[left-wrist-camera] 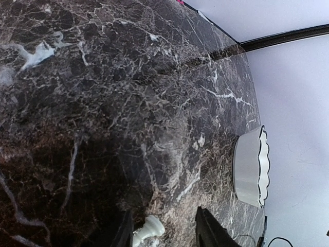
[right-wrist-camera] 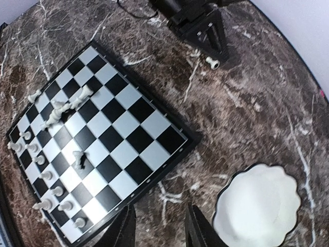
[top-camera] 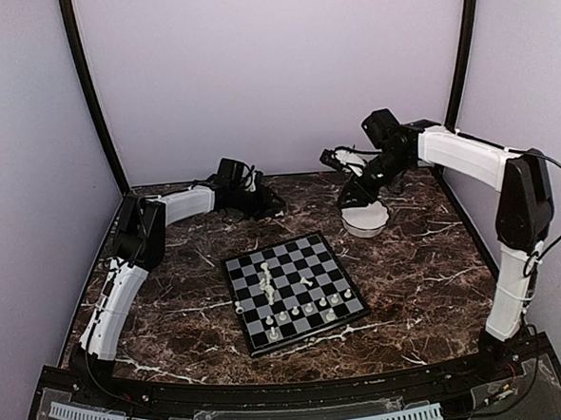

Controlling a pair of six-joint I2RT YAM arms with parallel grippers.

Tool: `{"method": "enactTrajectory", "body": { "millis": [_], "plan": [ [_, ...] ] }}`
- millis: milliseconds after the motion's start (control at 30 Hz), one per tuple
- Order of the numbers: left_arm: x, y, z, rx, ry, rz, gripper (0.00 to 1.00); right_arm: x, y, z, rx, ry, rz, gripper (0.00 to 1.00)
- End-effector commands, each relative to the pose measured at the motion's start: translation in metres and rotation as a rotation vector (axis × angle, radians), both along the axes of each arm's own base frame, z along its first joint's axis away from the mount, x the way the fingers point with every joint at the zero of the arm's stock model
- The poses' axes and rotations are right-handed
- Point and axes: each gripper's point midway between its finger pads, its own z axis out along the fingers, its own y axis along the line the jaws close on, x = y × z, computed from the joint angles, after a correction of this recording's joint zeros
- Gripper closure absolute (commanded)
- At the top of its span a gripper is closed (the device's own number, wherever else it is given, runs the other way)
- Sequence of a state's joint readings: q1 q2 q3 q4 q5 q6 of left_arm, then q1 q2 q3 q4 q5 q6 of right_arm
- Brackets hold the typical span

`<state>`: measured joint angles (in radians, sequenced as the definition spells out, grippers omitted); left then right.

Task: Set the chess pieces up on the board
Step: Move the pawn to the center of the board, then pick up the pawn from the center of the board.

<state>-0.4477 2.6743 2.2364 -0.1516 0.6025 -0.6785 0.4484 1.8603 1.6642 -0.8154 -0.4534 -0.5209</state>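
The board lies at the table's middle and also shows in the right wrist view. Several cream chess pieces stand along its near edge. A few more lie tipped over mid-board. One loose chess piece lies on the marble between my left gripper's open jaws, close to the left finger. It also shows in the right wrist view. My left gripper is at the back, behind the board. My right gripper is open and empty, above the marble between the board's corner and the bowl.
A white scalloped bowl stands at the back right, under my right gripper, and looks empty in the right wrist view. One piece lies just off the board's left edge. Walls close the back and both sides.
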Motion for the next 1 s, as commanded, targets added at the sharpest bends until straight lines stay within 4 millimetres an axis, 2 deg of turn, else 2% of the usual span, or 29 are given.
{"method": "enactTrajectory", "body": {
  "millis": [0, 233, 367, 433, 500, 667, 700, 733, 767, 800, 967],
  "plan": [
    [-0.005, -0.004, 0.003, -0.016, 0.019, -0.012, 0.56, 0.027, 0.010, -0.018, -0.043, -0.015, 0.074, 0.66],
    [-0.007, -0.014, 0.008, -0.066, 0.018, -0.030, 0.56, 0.059, 0.030, -0.040, -0.023, -0.012, 0.091, 0.68],
    [-0.014, -0.019, 0.010, -0.082, 0.031, -0.043, 0.56, 0.068, 0.042, -0.052, -0.017, -0.008, 0.104, 0.69],
    [-0.015, -0.019, 0.015, -0.091, 0.029, -0.041, 0.55, 0.069, 0.050, -0.058, -0.017, -0.010, 0.112, 0.69],
    [-0.012, -0.018, 0.029, -0.099, 0.008, -0.034, 0.55, 0.070, 0.061, -0.065, -0.011, 0.002, 0.108, 0.68],
    [0.008, 0.006, 0.065, -0.075, -0.059, 0.065, 0.49, 0.071, 0.096, -0.068, 0.044, 0.020, 0.066, 0.68],
    [0.013, 0.013, 0.079, -0.077, -0.083, 0.085, 0.49, 0.070, 0.104, -0.070, 0.048, 0.020, 0.061, 0.68],
    [0.016, 0.019, 0.080, -0.064, -0.090, 0.111, 0.48, 0.070, 0.110, -0.072, 0.055, 0.021, 0.058, 0.69],
    [0.019, 0.026, 0.095, -0.068, -0.112, 0.129, 0.47, 0.070, 0.116, -0.075, 0.060, 0.026, 0.054, 0.69],
    [0.022, 0.034, 0.094, -0.050, -0.115, 0.160, 0.46, 0.071, 0.123, -0.076, 0.068, 0.026, 0.050, 0.69],
    [0.021, 0.081, 0.117, -0.023, -0.139, 0.285, 0.44, 0.082, 0.146, -0.086, 0.079, 0.006, -0.027, 0.66]
  ]
}}
